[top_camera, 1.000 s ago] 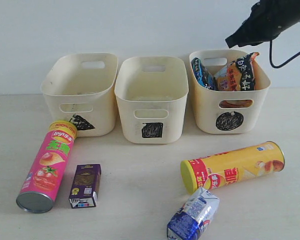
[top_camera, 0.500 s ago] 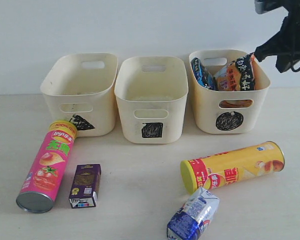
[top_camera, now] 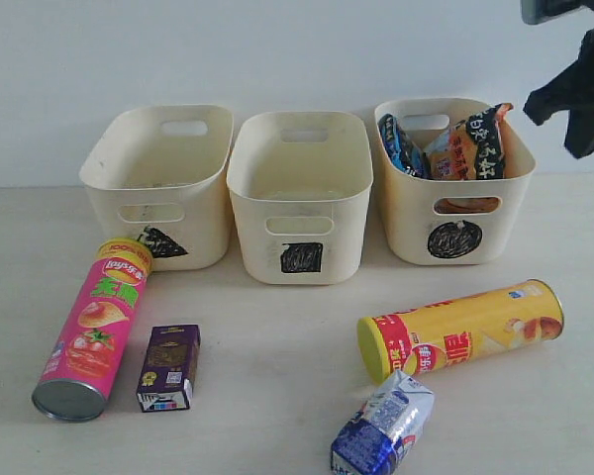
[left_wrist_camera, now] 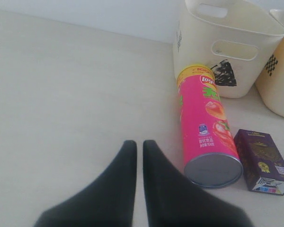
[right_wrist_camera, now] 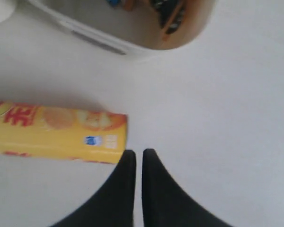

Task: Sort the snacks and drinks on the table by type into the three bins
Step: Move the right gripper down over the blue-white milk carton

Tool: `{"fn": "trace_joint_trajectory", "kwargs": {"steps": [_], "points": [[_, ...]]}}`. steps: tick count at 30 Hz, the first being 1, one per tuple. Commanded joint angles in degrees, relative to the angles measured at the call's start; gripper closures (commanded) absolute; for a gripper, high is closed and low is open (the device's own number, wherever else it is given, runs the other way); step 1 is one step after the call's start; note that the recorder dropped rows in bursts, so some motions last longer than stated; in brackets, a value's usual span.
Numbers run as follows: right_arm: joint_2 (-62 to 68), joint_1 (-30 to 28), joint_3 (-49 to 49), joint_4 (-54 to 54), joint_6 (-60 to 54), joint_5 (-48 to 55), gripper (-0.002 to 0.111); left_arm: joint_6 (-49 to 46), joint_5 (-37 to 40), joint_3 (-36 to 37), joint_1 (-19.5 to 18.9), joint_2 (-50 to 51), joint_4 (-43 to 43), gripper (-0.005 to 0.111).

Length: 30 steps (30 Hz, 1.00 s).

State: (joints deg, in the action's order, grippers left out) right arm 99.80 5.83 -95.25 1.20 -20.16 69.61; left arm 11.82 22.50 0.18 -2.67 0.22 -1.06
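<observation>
Reaching for the yellow tube (top_camera: 460, 332), which lies on its side at the near right before the circle bin (top_camera: 408, 220), the right gripper (right_wrist_camera: 138, 152), hanging closed and empty above, should open wide and straddle the tube's middle crosswise lest it roll.

Pink chip tube (left_wrist_camera: 206, 127), beside left gripper (left_wrist_camera: 138, 143) fingers (left_wrist_camera: 127, 161): Lay's logo (left_wrist_camera: 208, 81), green Chinese characters.
Yellow chip tube (right_wrist_camera: 57, 130), near right gripper (right_wrist_camera: 138, 152) fingers (right_wrist_camera: 152, 168): red Chinese characters.
Three bins (top_camera: 299, 203): black scribbled triangle (top_camera: 161, 242), square (top_camera: 301, 257), circle (top_camera: 454, 239).
</observation>
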Motion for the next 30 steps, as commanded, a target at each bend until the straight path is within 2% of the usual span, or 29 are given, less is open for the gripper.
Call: {"fn": "trace_joint_trajectory", "kwargs": {"steps": [1, 7, 13, 18, 30], "points": [[-2.6, 0.0, 6.1, 10.2, -14.9, 0.4, 0.108, 0.5, -0.1, -0.2, -0.2, -0.2, 0.4, 0.102], [-3.3, 3.5, 13.6, 16.1, -29.5, 0.4, 0.108, 0.5, -0.2, -0.2, -0.2, -0.2, 0.4, 0.102], [-3.3, 11.6, 17.7, 16.3, -40.4, 0.4, 0.108, 0.5, -0.2, -0.2, -0.2, -0.2, 0.4, 0.102], [-3.3, 19.0, 19.6, 16.3, -54.4, 0.4, 0.108, 0.5, -0.2, -0.2, -0.2, -0.2, 0.4, 0.102], [-3.3, 29.1, 21.0, 16.1, -57.9, 0.4, 0.107, 0.5, -0.1, -0.2, -0.2, -0.2, 0.4, 0.102]]}}
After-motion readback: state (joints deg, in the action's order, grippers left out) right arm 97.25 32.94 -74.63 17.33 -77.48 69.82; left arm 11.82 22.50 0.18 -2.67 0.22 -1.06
